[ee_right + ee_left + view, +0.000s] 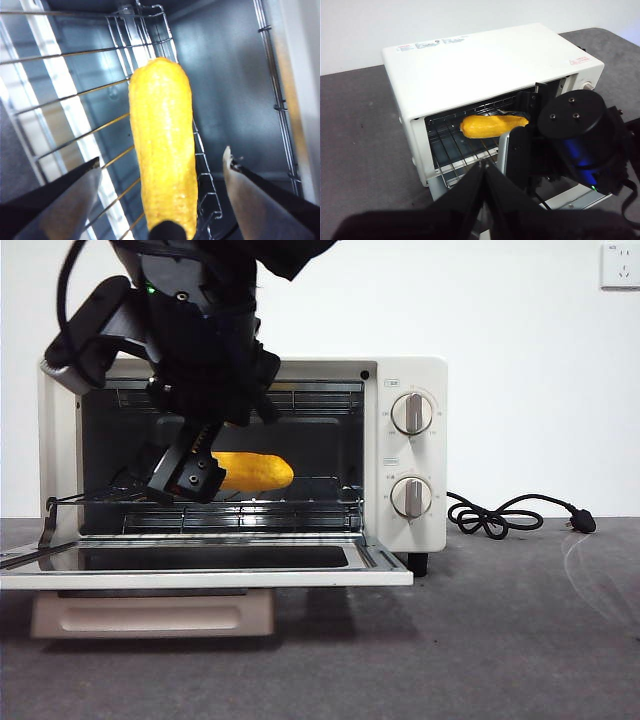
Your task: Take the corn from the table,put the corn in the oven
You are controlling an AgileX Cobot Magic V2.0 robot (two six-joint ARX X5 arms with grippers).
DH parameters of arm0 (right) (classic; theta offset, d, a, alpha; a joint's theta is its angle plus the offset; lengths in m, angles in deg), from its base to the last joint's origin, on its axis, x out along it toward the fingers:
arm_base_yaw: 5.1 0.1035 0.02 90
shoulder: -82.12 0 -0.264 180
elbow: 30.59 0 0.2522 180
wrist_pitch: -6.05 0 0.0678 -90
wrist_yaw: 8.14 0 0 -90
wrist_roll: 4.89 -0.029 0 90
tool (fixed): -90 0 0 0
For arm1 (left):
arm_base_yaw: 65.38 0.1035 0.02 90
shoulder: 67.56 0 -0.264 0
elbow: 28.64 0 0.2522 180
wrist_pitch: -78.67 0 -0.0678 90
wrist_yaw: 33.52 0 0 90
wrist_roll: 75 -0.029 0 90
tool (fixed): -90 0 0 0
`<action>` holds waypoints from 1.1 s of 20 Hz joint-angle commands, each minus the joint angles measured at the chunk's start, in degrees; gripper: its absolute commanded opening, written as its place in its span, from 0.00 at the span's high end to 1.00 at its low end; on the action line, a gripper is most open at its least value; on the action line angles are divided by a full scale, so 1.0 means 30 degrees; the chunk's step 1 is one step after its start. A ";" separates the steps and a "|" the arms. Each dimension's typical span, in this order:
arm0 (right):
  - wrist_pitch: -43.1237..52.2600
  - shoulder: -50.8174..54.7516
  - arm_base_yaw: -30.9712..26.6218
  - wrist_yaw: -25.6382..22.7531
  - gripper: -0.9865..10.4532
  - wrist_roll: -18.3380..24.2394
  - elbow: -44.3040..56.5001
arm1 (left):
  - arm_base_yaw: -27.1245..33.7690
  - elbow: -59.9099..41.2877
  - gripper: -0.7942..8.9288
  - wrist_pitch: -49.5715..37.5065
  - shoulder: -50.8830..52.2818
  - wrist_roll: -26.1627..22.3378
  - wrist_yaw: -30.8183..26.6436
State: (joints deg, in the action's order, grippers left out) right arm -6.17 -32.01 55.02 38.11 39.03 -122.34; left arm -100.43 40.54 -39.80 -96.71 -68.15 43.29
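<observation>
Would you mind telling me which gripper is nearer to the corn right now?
Right. The right gripper is at the oven mouth, jaws open on either side of the corn. The left gripper hangs back outside, above the door.

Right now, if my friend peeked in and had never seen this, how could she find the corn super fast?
Look for the big cream-white oven on the grey table, with its door folded down in front. Inside, on the wire rack, lies the corn, with the right gripper open around it. It is the only shiny yellow-orange thing there; everything nearby is black, grey or white.
</observation>
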 commanded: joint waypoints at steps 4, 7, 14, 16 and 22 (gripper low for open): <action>0.0102 0.0109 0.0860 -0.1282 0.56 -0.0714 0.0044 | -0.0051 -0.0015 0.92 -0.0073 0.0000 -0.0838 -0.0758; -0.0044 0.0437 0.1275 -0.1916 0.56 -0.1188 0.0044 | -0.0051 -0.0007 0.92 -0.0066 0.0007 -0.1056 -0.1494; -0.1333 0.1880 0.2229 -0.2157 0.56 -0.2834 0.0044 | -0.0044 0.0080 0.93 -0.0095 0.0022 -0.1399 -0.1698; -0.2025 0.2448 0.2441 -0.2215 0.56 -0.3432 0.0044 | -0.0044 0.0095 0.93 -0.0095 0.0022 -0.1530 -0.2266; -0.5399 0.4269 0.3264 -0.2200 0.56 -0.6076 0.0044 | -0.0044 0.0102 0.93 -0.0393 0.0022 -0.2091 -0.3993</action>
State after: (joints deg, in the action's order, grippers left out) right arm -21.20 -20.05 64.38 31.73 25.39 -122.34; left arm -100.43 40.56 -39.98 -96.71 -73.37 31.59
